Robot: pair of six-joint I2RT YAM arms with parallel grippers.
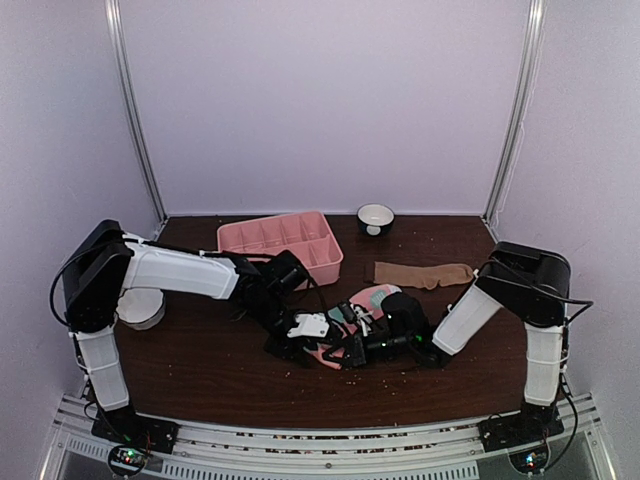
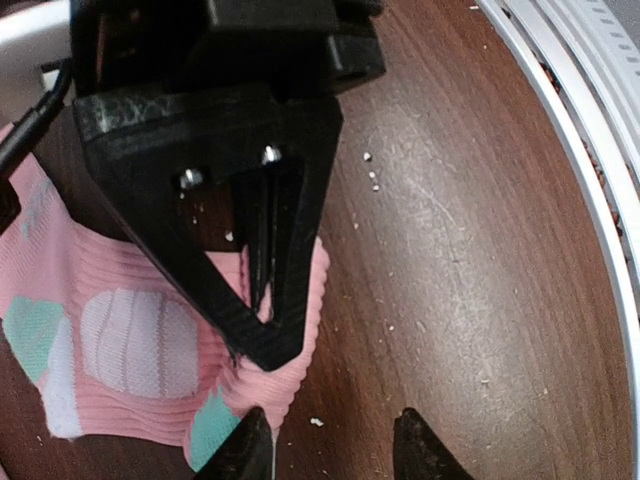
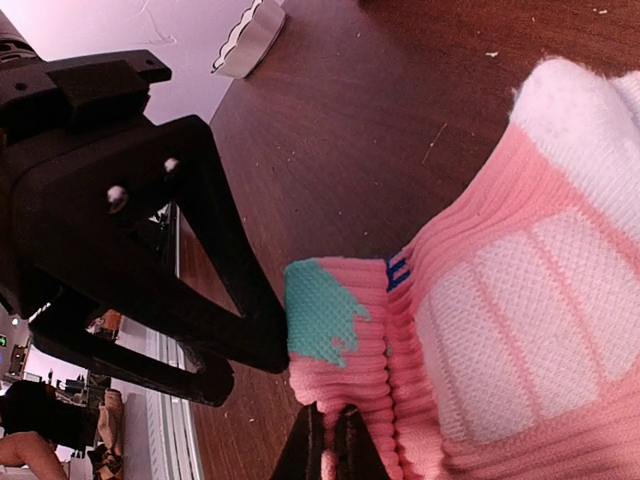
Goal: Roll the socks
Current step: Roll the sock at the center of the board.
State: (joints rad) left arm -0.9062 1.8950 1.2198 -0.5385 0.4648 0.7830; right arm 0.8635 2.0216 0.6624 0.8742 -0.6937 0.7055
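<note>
The pink sock [image 1: 372, 297], with teal and white patches, lies bunched near the middle of the tabletop [image 1: 200, 360], a little toward the near edge, between the two arms' tips. The right fingers [image 3: 308, 450] are closed tight together on a fold of its ribbed cuff, which rises in a hump just beside them. The left fingers [image 2: 245, 450] stand partly apart: one tip sits at the sock's cuff edge, the other over bare wood, and nothing is gripped between them. The tan sock [image 1: 420, 273] lies flat and stretched out toward the right edge, beyond the pink one and not touching it. A pink compartmented tray [image 1: 325, 262] sits left of centre toward the far edge. A small dark bowl [image 1: 375, 217] stands at the far edge. A white cup [image 1: 140, 310] rests near the left edge under the left arm.
</note>
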